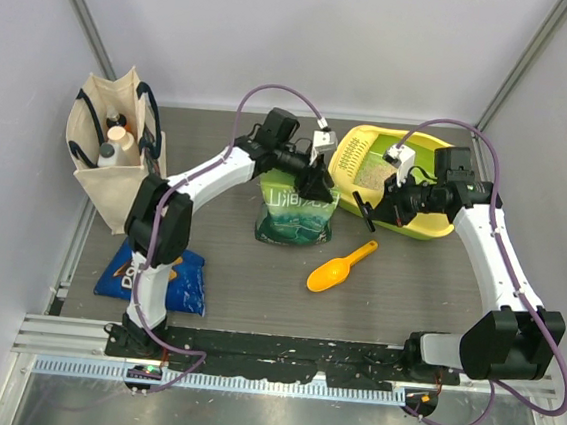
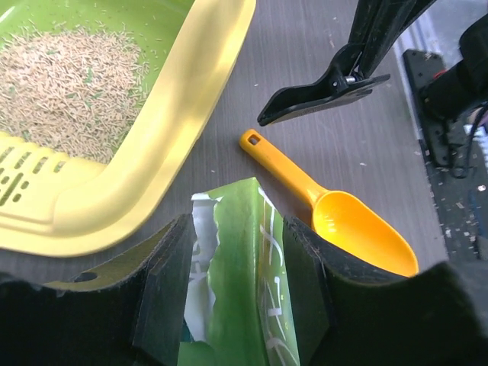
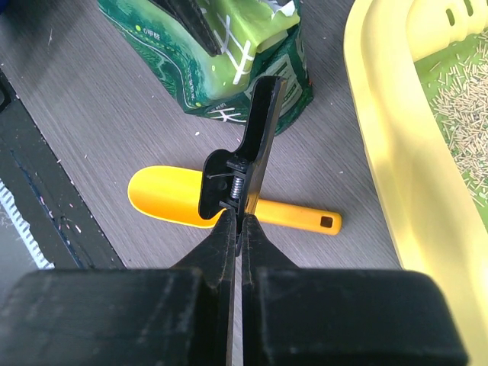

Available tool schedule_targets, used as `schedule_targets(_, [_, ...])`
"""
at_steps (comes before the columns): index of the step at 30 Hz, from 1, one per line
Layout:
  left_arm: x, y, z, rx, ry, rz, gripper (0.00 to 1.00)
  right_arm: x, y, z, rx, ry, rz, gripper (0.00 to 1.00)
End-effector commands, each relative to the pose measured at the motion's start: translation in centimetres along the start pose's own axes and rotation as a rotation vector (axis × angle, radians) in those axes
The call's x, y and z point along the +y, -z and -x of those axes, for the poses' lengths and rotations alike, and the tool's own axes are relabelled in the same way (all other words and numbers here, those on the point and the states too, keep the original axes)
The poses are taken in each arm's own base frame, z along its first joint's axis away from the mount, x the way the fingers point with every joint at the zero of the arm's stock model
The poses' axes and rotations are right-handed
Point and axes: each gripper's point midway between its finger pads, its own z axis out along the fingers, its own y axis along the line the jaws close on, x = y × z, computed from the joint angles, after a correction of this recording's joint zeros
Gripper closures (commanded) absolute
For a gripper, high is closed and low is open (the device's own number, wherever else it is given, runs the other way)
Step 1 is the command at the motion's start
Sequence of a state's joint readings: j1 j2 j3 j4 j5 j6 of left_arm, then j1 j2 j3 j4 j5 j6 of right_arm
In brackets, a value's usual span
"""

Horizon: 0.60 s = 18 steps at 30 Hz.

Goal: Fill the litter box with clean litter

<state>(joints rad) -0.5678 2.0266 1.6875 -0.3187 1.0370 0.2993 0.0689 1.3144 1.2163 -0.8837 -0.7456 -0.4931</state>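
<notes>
Currently my left gripper (image 2: 236, 255) straddles the torn top of the green pouch (image 1: 293, 218), jaws apart, one finger on each side. Whether the pads touch the foil I cannot tell. My right gripper (image 3: 238, 223) is pressed together on one end of a black clip (image 3: 255, 145), which hangs near the handle of the orange scoop (image 1: 340, 268). The litter box (image 1: 356, 139) lies at the far right of the table (image 1: 254, 305). Clean litter (image 2: 69, 84) covers part of the basin thinly, with green showing around it, so I judge the filling unfinished. Risks: the pouch stands upright with its mouth open, and a sideways pull of my left hand could snag the torn edge and tip it, spilling granules on the table instead of in the basin. The clip could twist or drop if it knocks the box's yellow rim just beside it. My two hands are near each other, so crossing paths means a bump. Room: straight up looks free for both, and bare table lies nearward of pouch and scoop. The tote bag (image 1: 107, 170) and blue chip bag (image 1: 162, 279) sit well apart to the left.
</notes>
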Motion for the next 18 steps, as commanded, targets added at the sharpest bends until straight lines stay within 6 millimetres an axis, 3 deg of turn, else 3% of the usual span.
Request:
schedule_targets(1, [-0.8, -0.4, 3.5, -0.049, -0.221, 0.065, 0.46, 0.0, 0.4, 0.7, -0.031, 0.016, -0.005, 0.98])
schedule_targets(7, [-0.8, -0.9, 3.4, -0.039, -0.268, 0.057, 0.55, 0.0, 0.3, 0.4, -0.024, 0.003, -0.003, 0.99])
schedule_targets(15, [-1.6, -0.9, 0.3, 0.070, -0.437, 0.037, 0.53, -0.4, 0.1, 0.6, -0.027, -0.021, -0.006, 0.99])
schedule_targets(18, [-2.1, -1.3, -0.3, 0.088, -0.428, 0.001, 0.57, -0.4, 0.0, 0.6, -0.026, -0.030, -0.006, 0.99])
